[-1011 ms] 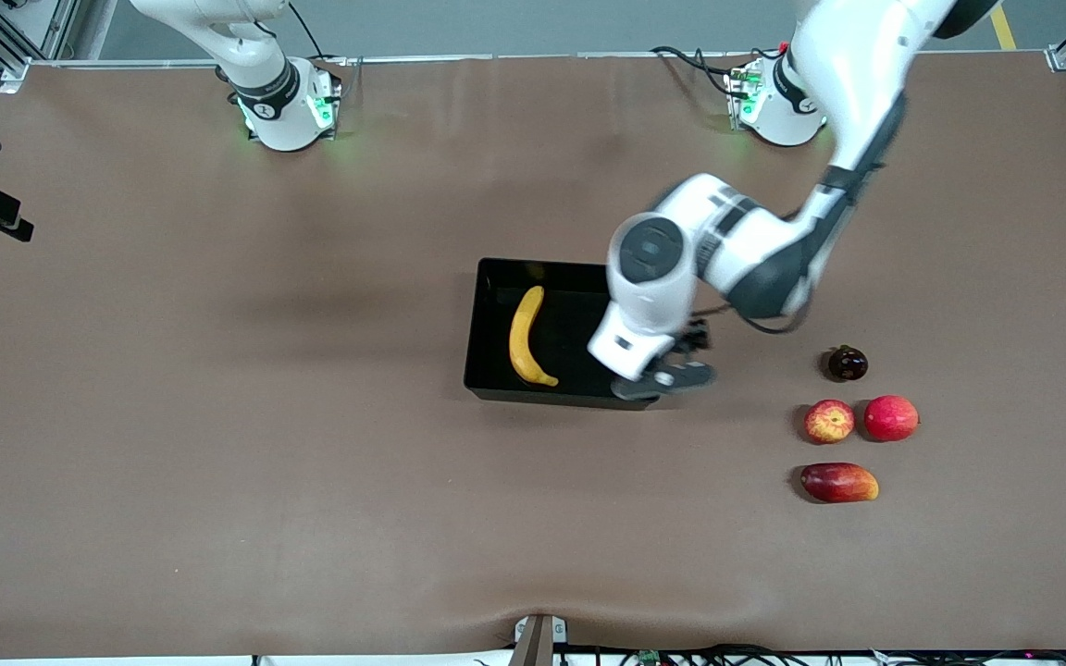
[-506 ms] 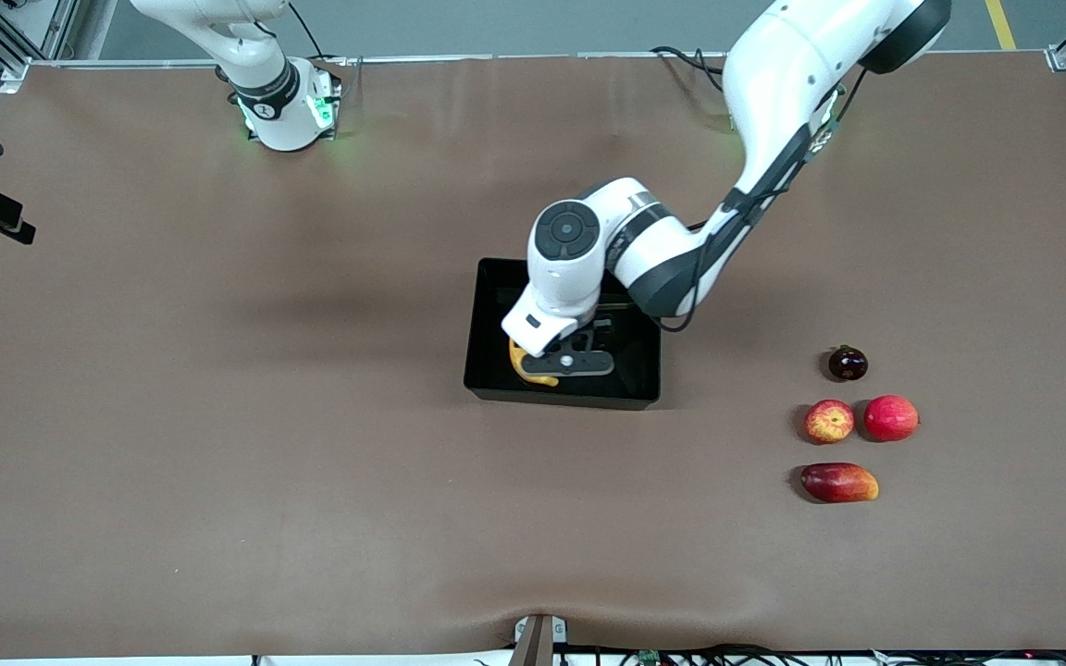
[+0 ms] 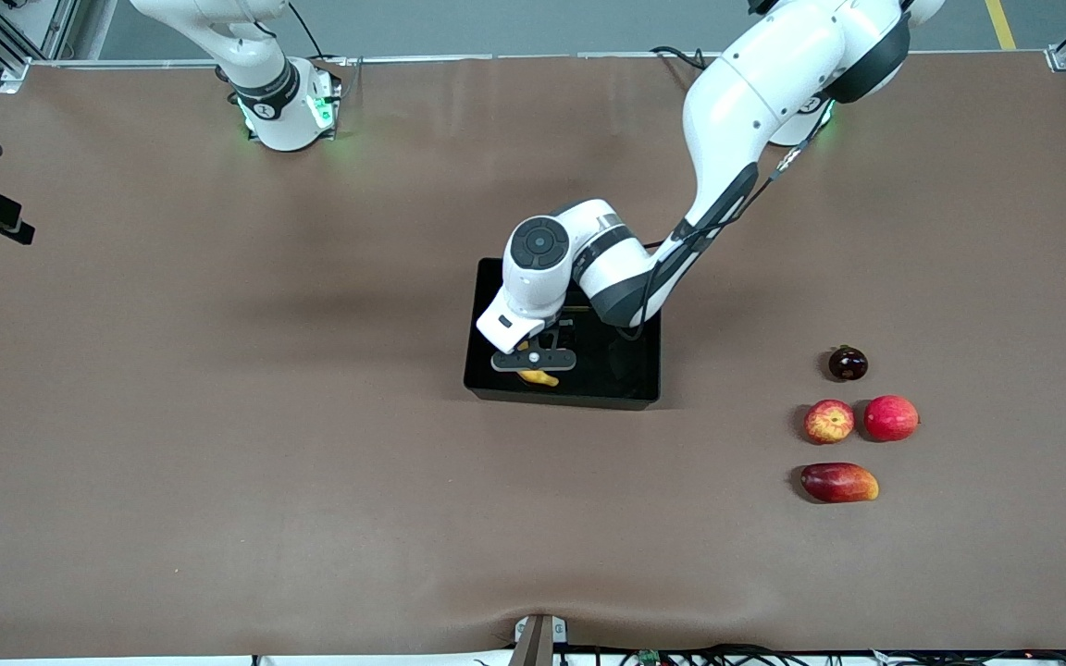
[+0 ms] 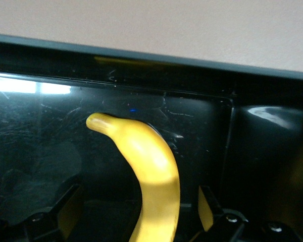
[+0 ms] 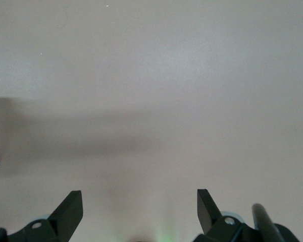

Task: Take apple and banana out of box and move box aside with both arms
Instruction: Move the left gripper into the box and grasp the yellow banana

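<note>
The left gripper (image 3: 534,363) hangs low inside the black bin (image 3: 625,393), fingers (image 4: 68,212) spread wide on either side of the banana (image 4: 151,176) — not clamped on it. The banana lies on the bin's floor. The streaked apple (image 3: 828,421) sits well apart from the bin, toward the left arm's end. The right gripper (image 5: 139,214) waits over bare table (image 5: 151,75), jaws wide, holding nothing.

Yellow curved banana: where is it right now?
The yellow curved banana lies inside the shallow glossy black plastic bin at mid-table, between the fingers of the open left pincer above it.
</note>
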Available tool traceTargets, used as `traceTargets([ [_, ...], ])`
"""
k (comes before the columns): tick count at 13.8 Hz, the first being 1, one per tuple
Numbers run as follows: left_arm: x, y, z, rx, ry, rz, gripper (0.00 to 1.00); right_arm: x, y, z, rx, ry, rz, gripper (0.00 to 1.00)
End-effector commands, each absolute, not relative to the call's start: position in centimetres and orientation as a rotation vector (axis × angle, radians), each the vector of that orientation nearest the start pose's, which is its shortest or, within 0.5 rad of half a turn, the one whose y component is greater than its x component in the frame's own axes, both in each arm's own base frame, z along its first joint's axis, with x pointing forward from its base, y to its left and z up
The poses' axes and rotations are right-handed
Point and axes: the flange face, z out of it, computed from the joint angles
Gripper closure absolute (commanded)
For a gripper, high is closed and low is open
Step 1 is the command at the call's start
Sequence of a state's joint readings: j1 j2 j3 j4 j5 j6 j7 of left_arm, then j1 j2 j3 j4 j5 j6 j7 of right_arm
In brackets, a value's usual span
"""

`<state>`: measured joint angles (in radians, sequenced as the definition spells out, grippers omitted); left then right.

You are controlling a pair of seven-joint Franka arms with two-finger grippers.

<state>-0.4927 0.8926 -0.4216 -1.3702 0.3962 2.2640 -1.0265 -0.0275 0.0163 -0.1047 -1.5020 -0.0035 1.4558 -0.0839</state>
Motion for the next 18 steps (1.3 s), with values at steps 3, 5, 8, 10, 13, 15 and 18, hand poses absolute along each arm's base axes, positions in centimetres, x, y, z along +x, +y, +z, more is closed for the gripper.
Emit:
traceTargets([
  [3,50.5,-54.9,19.1,-3.186,-0.066,-0.113,0.00,54.6,-7.8,63.8,-3.152,0.075,0.107,0.00],
  [5,50.3,-55.2,18.7,-3.205,-0.042,-0.129,0.00,54.6,-7.3,63.8,-3.151,0.061,0.107,0.00],
  [8,49.9,-55.3,18.3,-3.201,-0.046,-0.120,0.60,54.7,-7.0,63.8,-3.153,0.049,0.104,0.00],
  [10,49.9,-55.4,18.5,-3.199,-0.010,-0.133,0.90,54.8,-6.8,63.8,-3.164,0.045,0.104,0.00],
  [13,50.7,-55.5,22.6,-3.209,0.052,-0.215,1.00,54.9,-5.6,63.9,-3.199,0.004,0.110,0.00],
  [15,50.7,-55.5,25.3,-3.205,0.046,-0.231,1.00,54.8,-5.9,63.6,-3.196,0.018,0.124,0.00],
  [18,50.9,-54.8,31.5,-3.187,0.028,-0.275,1.00,54.9,-6.2,63.1,-3.190,0.032,0.143,0.00],
])
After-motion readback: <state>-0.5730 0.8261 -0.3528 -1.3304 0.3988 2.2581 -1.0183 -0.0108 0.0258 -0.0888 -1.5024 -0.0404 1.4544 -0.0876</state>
